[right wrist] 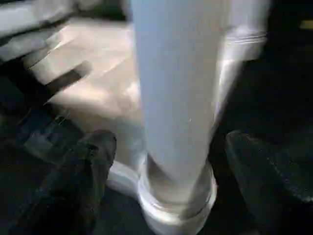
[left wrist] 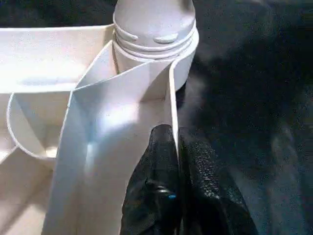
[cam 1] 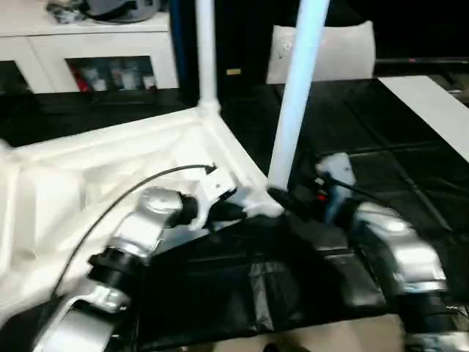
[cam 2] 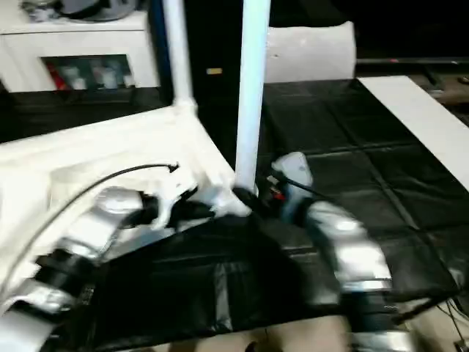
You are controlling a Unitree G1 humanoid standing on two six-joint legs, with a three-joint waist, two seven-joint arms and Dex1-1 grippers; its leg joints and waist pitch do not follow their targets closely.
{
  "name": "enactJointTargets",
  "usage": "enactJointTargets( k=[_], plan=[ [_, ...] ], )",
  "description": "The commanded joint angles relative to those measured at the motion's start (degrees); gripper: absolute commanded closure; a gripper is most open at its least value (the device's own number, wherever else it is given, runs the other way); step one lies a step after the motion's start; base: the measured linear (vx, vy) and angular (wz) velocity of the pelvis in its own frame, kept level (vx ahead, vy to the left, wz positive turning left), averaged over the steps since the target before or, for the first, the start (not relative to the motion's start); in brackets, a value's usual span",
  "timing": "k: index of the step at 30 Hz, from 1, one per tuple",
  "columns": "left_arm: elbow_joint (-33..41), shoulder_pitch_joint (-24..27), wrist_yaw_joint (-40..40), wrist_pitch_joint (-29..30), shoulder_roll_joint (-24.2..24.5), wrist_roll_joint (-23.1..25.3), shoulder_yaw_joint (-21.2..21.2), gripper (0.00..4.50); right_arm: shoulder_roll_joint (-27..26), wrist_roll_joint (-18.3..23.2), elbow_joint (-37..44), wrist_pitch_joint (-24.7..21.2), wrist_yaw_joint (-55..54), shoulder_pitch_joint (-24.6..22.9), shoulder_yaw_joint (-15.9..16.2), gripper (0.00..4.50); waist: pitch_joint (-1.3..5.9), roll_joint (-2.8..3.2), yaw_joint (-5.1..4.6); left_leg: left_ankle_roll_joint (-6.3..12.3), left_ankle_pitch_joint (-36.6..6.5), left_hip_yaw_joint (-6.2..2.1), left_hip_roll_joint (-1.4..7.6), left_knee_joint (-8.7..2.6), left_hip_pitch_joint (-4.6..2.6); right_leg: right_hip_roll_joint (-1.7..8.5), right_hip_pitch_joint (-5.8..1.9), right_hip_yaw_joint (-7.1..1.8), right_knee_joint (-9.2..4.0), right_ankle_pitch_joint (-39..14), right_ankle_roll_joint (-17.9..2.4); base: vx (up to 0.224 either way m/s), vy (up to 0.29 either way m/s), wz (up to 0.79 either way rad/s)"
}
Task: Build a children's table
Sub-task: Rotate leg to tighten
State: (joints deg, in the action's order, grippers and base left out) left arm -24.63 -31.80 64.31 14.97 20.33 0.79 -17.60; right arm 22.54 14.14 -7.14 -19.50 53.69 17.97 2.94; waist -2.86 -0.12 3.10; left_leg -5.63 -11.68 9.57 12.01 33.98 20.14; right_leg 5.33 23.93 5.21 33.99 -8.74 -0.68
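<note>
The children's table top (cam 1: 95,176) lies upside down on the black-covered surface, ribbed underside up. One white leg (cam 1: 207,51) stands upright in the far corner socket. A second leg (cam 1: 297,88) stands in the near corner socket (right wrist: 178,205). My left gripper (cam 1: 245,211) is shut on the thin side wall (left wrist: 171,112) of the top, just beside that near socket (left wrist: 156,44). My right gripper (right wrist: 181,161) is open at the base of the near leg (right wrist: 181,98). One black finger (right wrist: 93,161) is on each side of the leg, with a gap between finger and leg.
A white cabinet (cam 1: 95,51) with shelves stands at the back left. A white padded block (cam 1: 330,48) is behind the legs. A white board (cam 1: 432,103) lies at the far right. The black surface (cam 1: 242,293) ends at a front edge close to my body.
</note>
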Motion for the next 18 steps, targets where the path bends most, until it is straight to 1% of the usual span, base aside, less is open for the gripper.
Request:
enactJointTargets(
  k=[1,2,3,5,6,7,9,11,13,15,16,18],
  plan=[
    [0.79,-0.97,6.34,-4.06,0.87,-0.6,-2.52,4.5,1.83,1.43,1.45,0.9,5.83,0.3,1.72,0.65,3.67,-0.37,0.05,4.38,-10.17,0.46,0.77,-3.86,0.11,2.4,-3.64,-2.58,-4.28,-18.37,-9.94,0.0,0.0,0.0],
    [0.48,-1.07,7.84,-5.11,1.52,-0.63,-2.91,4.5,2.61,1.52,1.47,1.09,7.33,0.39,2.23,0.65,3.64,-0.28,0.23,4.4,-10.3,0.43,0.74,-3.87,0.03,2.41,-3.57,-2.54,-4.32,-18.62,-10.0,0.0,0.0,0.0],
    [0.01,-1.27,9.87,-6.42,2.33,-0.65,-3.37,4.5,3.39,1.34,1.32,1.79,8.9,0.6,2.86,0.65,3.67,-0.38,0.36,4.28,-10.3,0.44,0.86,-3.92,-0.07,2.49,-3.55,-2.59,-4.28,-18.61,-10.16,0.0,0.0,0.0],
    [-1.08,-1.89,12.57,-8.28,3.71,-0.33,-4.23,4.5,4.32,1.53,1.05,2.37,11.62,0.95,3.8,0.65,3.77,-0.49,0.57,4.12,-9.66,0.46,0.83,-3.87,0.02,2.52,-3.56,-2.63,-4.0,-17.53,-10.59,0.0,0.0,0.0],
    [-1.55,-2.18,13.67,-9.19,4.31,-0.09,-4.67,4.5,4.68,1.69,0.96,2.52,12.82,1.08,4.19,0.65,3.76,-0.45,0.65,4.2,-9.63,0.4,0.88,-3.93,-0.01,2.46,-3.57,-2.6,-3.92,-17.06,-10.79,0.0,0.0,0.0],
    [-1.83,-2.46,15.25,-10.05,5.19,0.15,-5.29,4.5,5.2,1.84,0.92,2.5,14.54,1.21,4.83,0.92,3.76,-0.36,0.82,4.09,-9.6,0.38,0.95,-3.93,-0.02,2.52,-3.6,-2.6,-3.8,-16.74,-11.0,0.0,0.0,0.0],
    [-2.53,-3.09,18.11,-11.37,6.63,0.36,-6.19,4.5,6.21,1.97,0.58,2.49,17.3,1.58,6.21,0.92,3.81,-0.46,0.95,4.07,-9.31,0.41,0.95,-3.91,-0.01,2.53,-3.66,-2.63,-3.72,-16.25,-11.13,0.0,0.0,0.0],
    [-2.91,-3.45,19.8,-12.2,7.37,0.39,-6.66,4.5,6.88,2.04,0.27,2.41,18.74,1.85,7.13,1.13,3.72,-0.48,1.17,3.89,-9.52,0.47,0.96,-3.93,0.06,2.54,-3.68,-2.66,-3.68,-16.76,-11.02,0.0,0.0,0.0],
    [-3.16,-3.87,21.36,-13.19,7.93,0.72,-7.17,4.5,7.29,2.05,-0.06,2.68,20.29,2.06,8.03,1.35,3.77,-0.53,1.45,3.58,-9.25,0.46,1.0,-3.91,0.03,2.68,-3.71,-2.69,-3.71,-17.68,-10.71,0.0,0.0,0.0],
    [-3.33,-4.05,22.0,-13.61,8.09,0.82,-7.32,4.5,7.32,1.95,-0.28,2.94,20.73,2.16,8.26,1.43,3.77,-0.52,1.68,3.29,-9.18,0.53,1.02,-3.88,-0.05,2.68,-3.59,-2.71,-3.72,-17.85,-10.72,0.0,0.0,0.0],
    [-3.57,-4.35,23.0,-14.4,8.26,0.86,-7.65,4.5,7.13,1.69,-0.79,3.57,21.16,2.44,8.65,1.43,3.74,-0.68,1.7,3.18,-9.27,0.53,1.01,-3.9,-0.04,2.68,-3.56,-2.68,-3.76,-18.26,-10.59,0.0,0.0,0.0],
    [-3.97,-4.66,23.51,-14.99,8.25,0.73,-7.98,4.5,6.99,1.58,-1.25,4.05,21.43,2.72,8.83,1.72,3.81,-0.59,1.78,3.01,-8.88,0.51,1.0,-3.88,-0.04,2.67,-3.59,-2.72,-3.64,-18.01,-10.43,0.0,0.0,0.0]
  ],
)
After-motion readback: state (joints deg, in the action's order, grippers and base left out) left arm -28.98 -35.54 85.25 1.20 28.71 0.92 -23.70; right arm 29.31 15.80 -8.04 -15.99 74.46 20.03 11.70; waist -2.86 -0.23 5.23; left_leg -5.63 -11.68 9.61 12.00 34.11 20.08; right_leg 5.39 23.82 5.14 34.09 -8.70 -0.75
